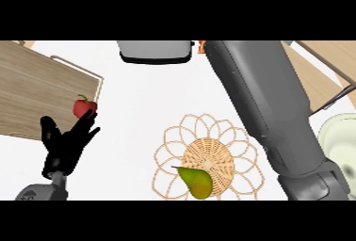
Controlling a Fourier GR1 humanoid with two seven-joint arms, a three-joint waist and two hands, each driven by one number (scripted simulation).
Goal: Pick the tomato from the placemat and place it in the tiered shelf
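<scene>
The left hand (64, 146) rests open at lower left, fingers straight, their tips just below a small red fruit (84, 107) at the wooden shelf's (35, 89) edge. On the wicker placemat (208, 157) lies a green pear (195, 181) — no tomato there. The right forearm (268, 108) crosses the view, its hand hidden — fingers impossible to judge.

Left robot hand (64, 146) open beside tomato (84, 107), pear (195, 182) on placemat (208, 157)

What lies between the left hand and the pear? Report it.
In the head view, only bare white counter and the placemat's looped rim lie between the left hand and the pear.
</scene>
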